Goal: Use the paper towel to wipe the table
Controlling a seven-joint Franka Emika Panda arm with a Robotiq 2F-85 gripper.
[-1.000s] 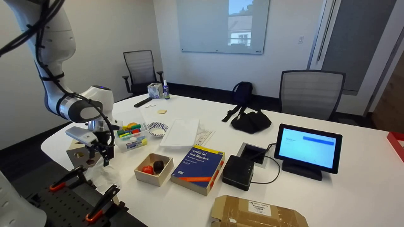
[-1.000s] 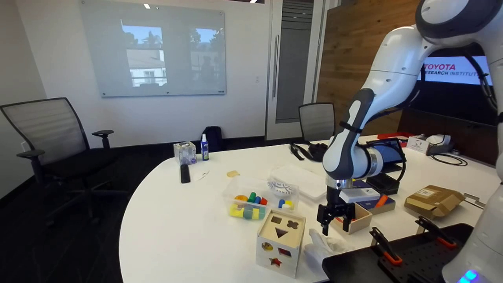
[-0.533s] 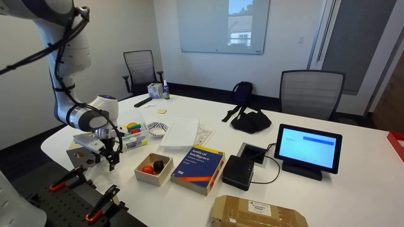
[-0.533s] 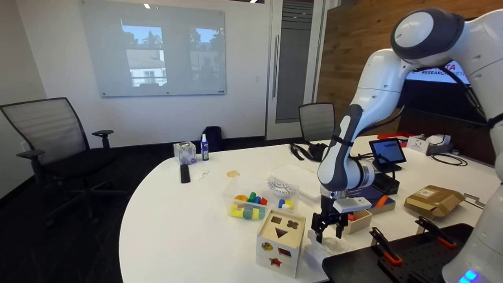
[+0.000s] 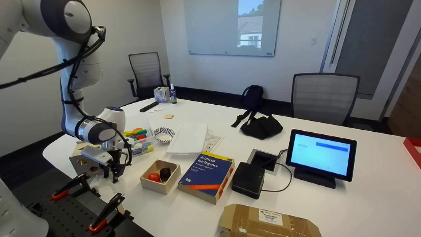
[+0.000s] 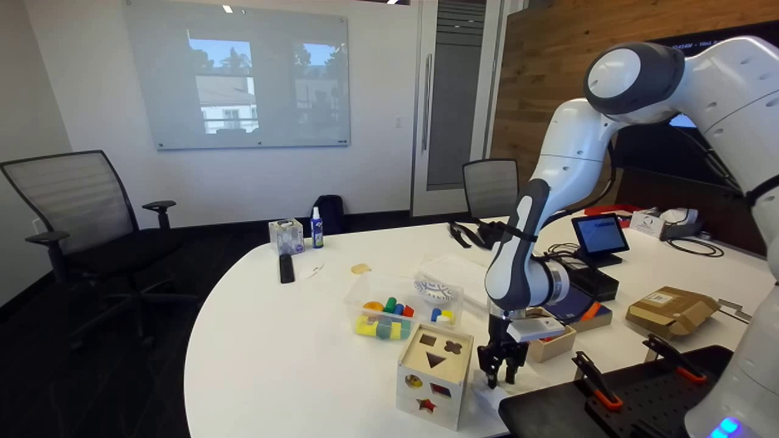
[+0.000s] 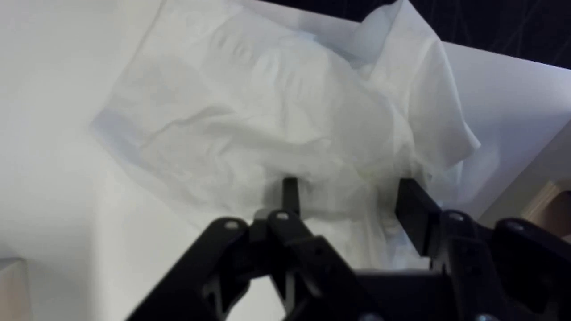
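Observation:
The paper towel, a crumpled white wad, lies on the white table (image 5: 378, 204) near its edge by the robot base. It shows in both exterior views (image 5: 108, 192) (image 6: 489, 398), partly hidden by the gripper, and fills much of the wrist view (image 7: 267, 111). My gripper (image 7: 348, 189) points down over the towel with its fingers apart and the towel's folds between and under the tips. It is low at the towel in both exterior views (image 5: 110, 178) (image 6: 501, 382). Whether the tips press the paper or the table cannot be told. The table also shows in an exterior view (image 6: 280, 353).
A wooden shape-sorter box (image 6: 447, 374) stands close beside the towel. A small wooden tray (image 5: 157, 187) with red and dark pieces and a blue book (image 5: 207, 171) lie on the other side. A clear bin (image 5: 141, 149) is behind. The black clamp plate (image 5: 62, 210) borders the near edge.
My gripper has come down from above onto the towel. In an exterior view its fingers look closer together than before. The towel looks pressed lower beneath it.

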